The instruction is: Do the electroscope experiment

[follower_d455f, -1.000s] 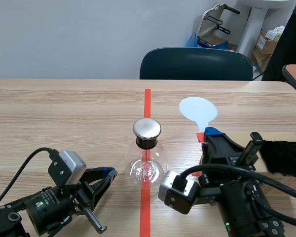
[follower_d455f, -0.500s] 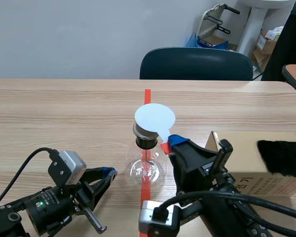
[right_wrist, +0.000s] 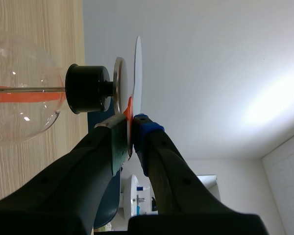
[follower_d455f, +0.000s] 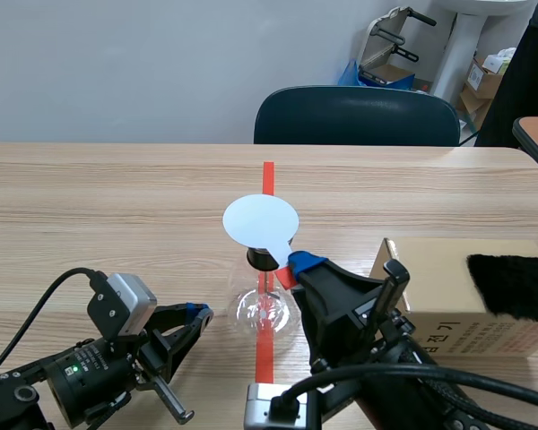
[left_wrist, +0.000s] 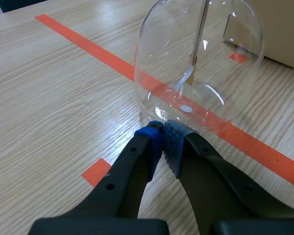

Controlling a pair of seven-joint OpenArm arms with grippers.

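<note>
Centrally in the scene view, the electroscope point(follower_d455f: 264, 309), a clear glass flask with a black stopper point(follower_d455f: 261, 258), is standing on the bench point(follower_d455f: 117, 197) right on the orange-red tape line point(follower_d455f: 267, 179). The right gripper point(follower_d455f: 296, 265) is rising from the lower right of the frame, and its fingers are closing on the red handle of a white disc point(follower_d455f: 260, 221), which is hovering over the top of the flask and hiding the metal cap from this camera. From the right wrist view, the right gripper point(right_wrist: 131, 134) is pinching that handle between its pads, and the white disc point(right_wrist: 137, 68) is showing edge-on just beside the metal cap point(right_wrist: 119, 85) that is sitting on the stopper point(right_wrist: 88, 88); whether the two are touching I cannot tell. The left gripper point(follower_d455f: 195, 313) is lying low at the lower left of the scene view, near the flask. In its own wrist view the left gripper point(left_wrist: 164, 139) is keeping its fingers closed on nothing, pads meeting just short of the glass of the electroscope point(left_wrist: 198, 63), inside which a thin rod point(left_wrist: 201, 29) is hanging with a leaf point(left_wrist: 188, 78) at its end. A cardboard box point(follower_d455f: 448, 287) is sitting at the right of the scene view, carrying a black furry cloth point(follower_d455f: 511, 287). A dark chair point(follower_d455f: 354, 116) is standing beyond the far edge of the bench.
</note>
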